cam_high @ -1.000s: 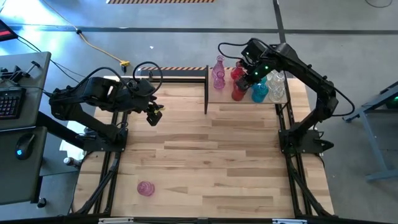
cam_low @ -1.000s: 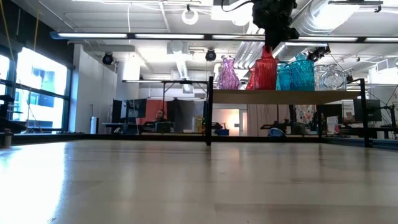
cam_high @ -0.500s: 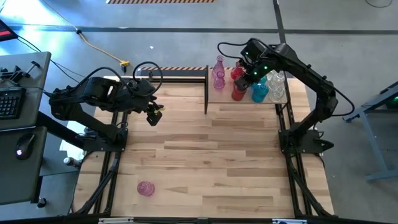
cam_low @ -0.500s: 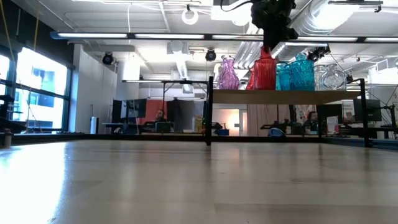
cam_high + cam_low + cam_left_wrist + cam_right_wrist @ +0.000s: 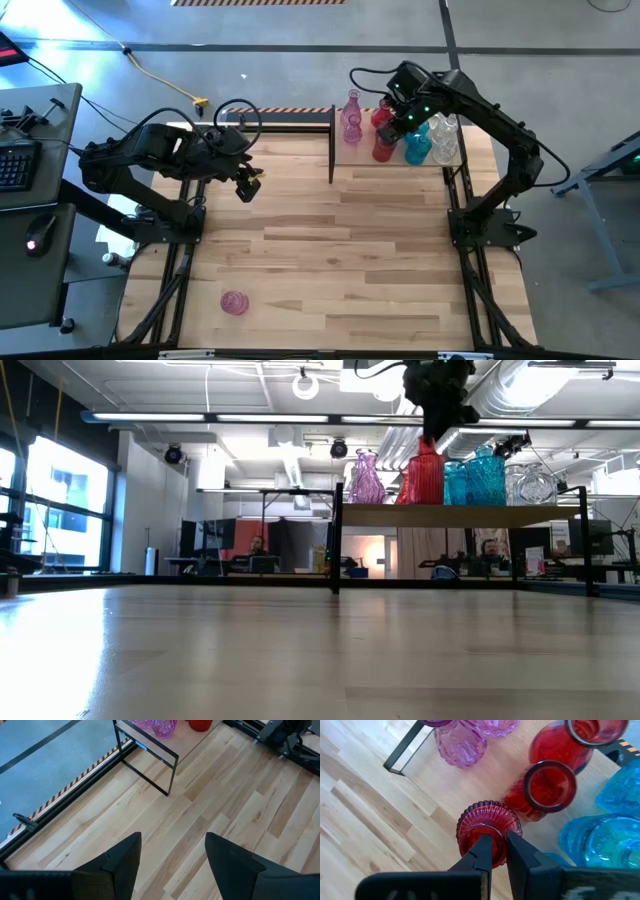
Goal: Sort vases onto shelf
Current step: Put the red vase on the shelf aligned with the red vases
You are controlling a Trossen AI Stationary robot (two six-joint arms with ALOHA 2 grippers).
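Observation:
On the shelf (image 5: 350, 157) at the table's far right stand pink vases (image 5: 351, 118), red vases (image 5: 381, 114), turquoise ones (image 5: 417, 148) and clear ones (image 5: 447, 140). My right gripper (image 5: 499, 851) comes down from above and is shut on a red ribbed vase (image 5: 487, 827) at the shelf's near edge. One small pink vase (image 5: 234, 302) rests on the tabletop at the near left. My left gripper (image 5: 172, 865) hangs open above the table's far left part, with nothing between its fingers. My right gripper is on the red ribbed vase's mouth rim (image 5: 469, 822), at the top of its neck (image 5: 428, 452). The fingers slant down from above and hide the near part of the rim, so the exact hold cannot be told. The vase stands upright, its base on the shelf (image 5: 460, 515).
Thin black bars (image 5: 150, 755) edge the shelf and carry it above the tabletop. The other vases crowd close around the held one. Bare planks (image 5: 340, 250) spread over the middle and near side of the table. People sit in the room behind (image 5: 258, 546).

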